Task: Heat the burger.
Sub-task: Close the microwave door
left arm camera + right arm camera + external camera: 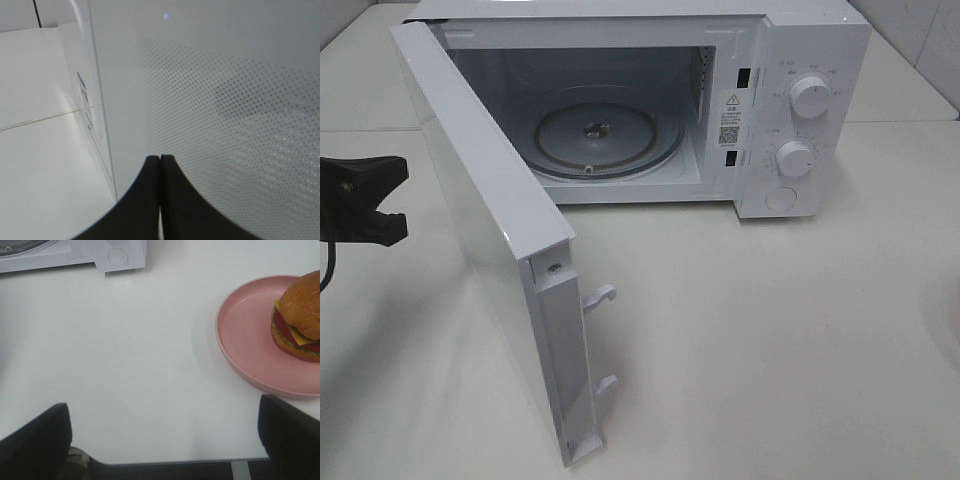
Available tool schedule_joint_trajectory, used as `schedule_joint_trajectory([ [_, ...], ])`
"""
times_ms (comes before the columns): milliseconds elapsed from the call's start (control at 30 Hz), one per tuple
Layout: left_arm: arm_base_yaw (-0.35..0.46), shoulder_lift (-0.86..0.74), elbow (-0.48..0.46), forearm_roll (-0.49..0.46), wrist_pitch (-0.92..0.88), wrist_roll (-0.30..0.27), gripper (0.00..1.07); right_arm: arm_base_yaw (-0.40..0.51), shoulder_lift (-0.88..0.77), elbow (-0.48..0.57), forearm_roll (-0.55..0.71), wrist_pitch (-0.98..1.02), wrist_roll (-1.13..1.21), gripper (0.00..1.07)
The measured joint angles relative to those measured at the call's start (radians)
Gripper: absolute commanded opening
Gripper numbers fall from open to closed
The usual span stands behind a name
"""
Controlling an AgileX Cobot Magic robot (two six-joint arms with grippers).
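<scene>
Right wrist view puts the burger (300, 315), on its pink plate (250, 335), ahead of the right gripper's (165, 440) wide-apart fingers and nearer that arm, while the left gripper (160, 165), fingers pressed together, sits by the microwave door (490, 220).

glossy white microwave (800, 110), matt pink plate (245, 335)

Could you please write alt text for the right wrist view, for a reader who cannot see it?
A burger sits on a round pink plate on a white table. The right pincer hangs open over bare tabletop beside the plate, holding nothing. A corner of the white microwave shows at the far edge.
</scene>
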State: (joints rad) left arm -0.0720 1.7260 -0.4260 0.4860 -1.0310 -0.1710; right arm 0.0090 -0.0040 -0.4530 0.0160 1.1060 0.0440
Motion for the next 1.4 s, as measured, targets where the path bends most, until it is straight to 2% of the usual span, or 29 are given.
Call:
schedule_joint_trajectory([
  [600,-0.111,0.063,-0.065,-0.038,0.000,-0.002,0.00,0.000,0.000,0.000,0.001,0.000,0.000,0.98],
  [933,-0.122,0.073,-0.071,-0.037,-0.019,-0.002,0.00,0.000,0.000,0.000,0.002,0.000,0.000,0.98],
  [1167,-0.145,0.078,-0.075,-0.124,-0.019,-0.002,0.00,0.000,0.000,0.000,0.002,0.000,0.000,0.98],
  [1400,-0.180,0.136,-0.162,-0.198,-0.017,-0.002,0.00,0.000,0.000,0.000,0.002,0.000,0.000,0.98],
])
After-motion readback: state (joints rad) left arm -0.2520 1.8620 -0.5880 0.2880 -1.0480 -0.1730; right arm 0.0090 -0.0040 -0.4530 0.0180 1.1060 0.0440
